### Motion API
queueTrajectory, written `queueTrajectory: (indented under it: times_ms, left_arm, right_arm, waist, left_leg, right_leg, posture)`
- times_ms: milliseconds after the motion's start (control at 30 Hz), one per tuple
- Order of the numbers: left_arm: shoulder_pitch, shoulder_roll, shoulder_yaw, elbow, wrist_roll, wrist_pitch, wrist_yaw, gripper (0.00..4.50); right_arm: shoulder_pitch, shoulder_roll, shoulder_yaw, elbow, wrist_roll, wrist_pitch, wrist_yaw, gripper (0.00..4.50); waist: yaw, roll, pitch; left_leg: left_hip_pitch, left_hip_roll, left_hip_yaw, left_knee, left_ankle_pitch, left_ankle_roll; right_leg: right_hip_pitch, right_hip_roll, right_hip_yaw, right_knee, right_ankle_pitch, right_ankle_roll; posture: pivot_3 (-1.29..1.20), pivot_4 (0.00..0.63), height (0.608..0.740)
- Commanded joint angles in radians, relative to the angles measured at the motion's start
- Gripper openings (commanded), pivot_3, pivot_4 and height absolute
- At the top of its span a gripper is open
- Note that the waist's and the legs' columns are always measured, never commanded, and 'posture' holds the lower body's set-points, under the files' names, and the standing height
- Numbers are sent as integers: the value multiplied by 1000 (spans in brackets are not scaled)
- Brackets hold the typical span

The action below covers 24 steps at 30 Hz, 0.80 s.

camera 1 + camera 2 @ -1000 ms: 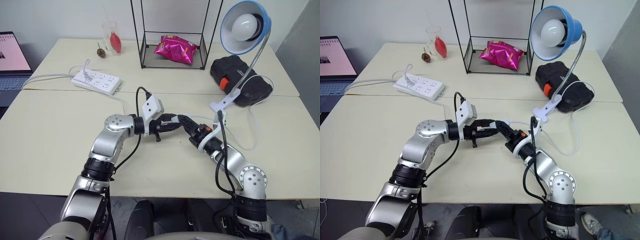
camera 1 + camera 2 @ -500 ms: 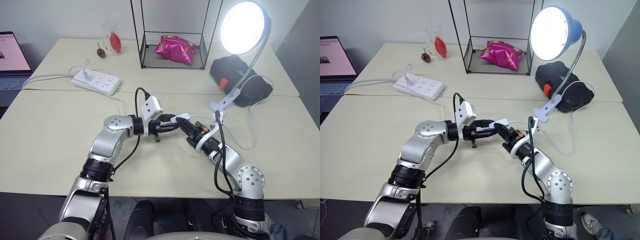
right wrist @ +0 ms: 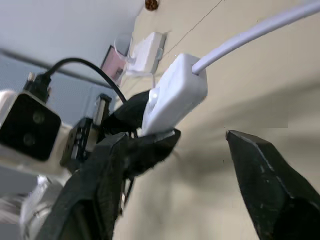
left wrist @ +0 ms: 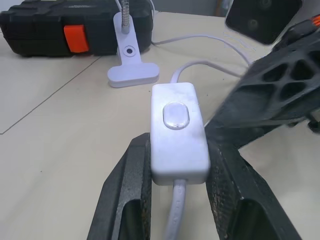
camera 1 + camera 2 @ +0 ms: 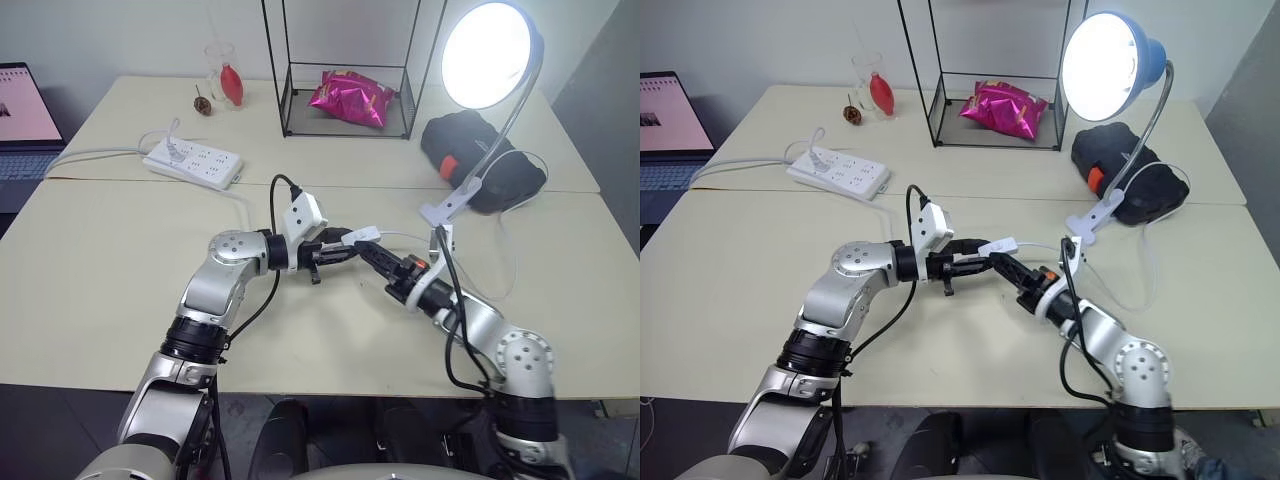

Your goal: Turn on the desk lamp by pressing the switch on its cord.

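Where the desk lamp was dark a second ago, its bulb now glows white, and the right gripper is still close by the switch, its fingers about half open with nothing between them. Clamped tight on the switch's two sides, the left gripper holds it above the table, button up. From the right gripper the switch sits at about ten o'clock, just beside one fingertip. Glare hides the bulb; the cord trails toward the clip base.

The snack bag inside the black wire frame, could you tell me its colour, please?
Shiny pink-magenta foil snack bag, clearest in the left eye view.
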Motion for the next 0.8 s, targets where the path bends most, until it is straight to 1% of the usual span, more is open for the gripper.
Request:
queueTrajectory:
  times_ms: [33,67,100,200,267,333,367,500,667,733,767,800]
  left_arm:
    - [-2,10,-8,49,27,-39,14,1116]
    - [3,15,-13,64,36,-50,9,1116]
    - [5,20,-16,76,42,-59,6,1116]
    - [7,30,-30,126,63,-98,-5,1116]
    - [3,27,-38,170,79,-125,-9,1116]
    - [-2,24,-54,214,104,-169,-13,1116]
    - [-5,22,-60,232,113,-188,-15,1116]
    - [-17,7,-78,301,143,-265,-21,1116]
    - [-32,-6,-83,352,160,-307,-11,1116]
    - [-33,-7,-88,363,171,-320,-5,1823]
    - [-32,-6,-89,364,173,-325,-4,1936]
    - [-29,-4,-88,359,172,-326,-7,2167]
  right_arm:
    - [4,-236,49,-167,-162,26,218,4105]
    - [4,-305,54,-204,-200,17,275,4354]
    - [2,-353,55,-228,-223,7,319,4500]
    - [-14,-495,43,-279,-313,-44,463,4500]
    - [-27,-597,59,-290,-427,-101,565,4500]
    - [-36,-674,87,-286,-530,-162,651,4500]
    - [-39,-695,98,-281,-567,-187,680,4500]
    - [-31,-748,141,-253,-703,-283,789,4500]
    - [-17,-727,154,-221,-792,-344,837,4500]
    - [-16,-717,159,-209,-820,-361,854,4500]
    - [-16,-712,160,-202,-832,-370,863,4500]
    - [-18,-708,162,-193,-849,-382,873,4500]
  waist:
    - [0,1,0]
    - [0,1,0]
    - [1,0,0]
    - [-1,0,0]
    - [-1,0,0]
    - [0,0,1]
    - [0,0,1]
    - [5,0,1]
    - [10,0,0]
    - [10,0,0]
    - [10,0,0]
    - [10,0,0]
  left_leg:
    - [0,0,1,0,0,0]
    - [0,-1,1,0,0,0]
    - [0,-1,0,0,0,0]
    - [0,0,0,0,0,0]
    - [0,1,0,-1,0,0]
    - [0,0,1,0,0,0]
    - [0,0,0,0,0,0]
    - [0,0,1,0,0,0]
    - [0,-1,1,0,0,0]
    - [0,-1,1,1,0,0]
    - [0,-1,1,2,0,0]
    - [0,-1,1,2,0,0]
  right_leg:
    - [0,0,0,0,0,0]
    - [0,0,0,0,0,0]
    - [0,0,0,0,0,0]
    - [0,1,0,-1,0,1]
    - [0,1,0,-1,0,1]
    - [0,0,0,-1,0,1]
    - [0,0,0,-2,0,1]
    - [0,0,0,-3,0,1]
    - [1,-1,0,-3,0,2]
    - [1,-1,0,-3,0,2]
    - [2,-1,0,-3,0,3]
    - [2,-1,0,-3,0,3]
  posture:
    - [0,150,740]
    - [0,150,740]
    - [0,150,740]
    - [0,150,740]
    - [0,150,740]
    - [0,150,740]
    - [0,150,740]
    - [0,150,740]
    - [0,150,740]
    - [0,150,740]
    - [0,150,740]
    - [0,150,740]
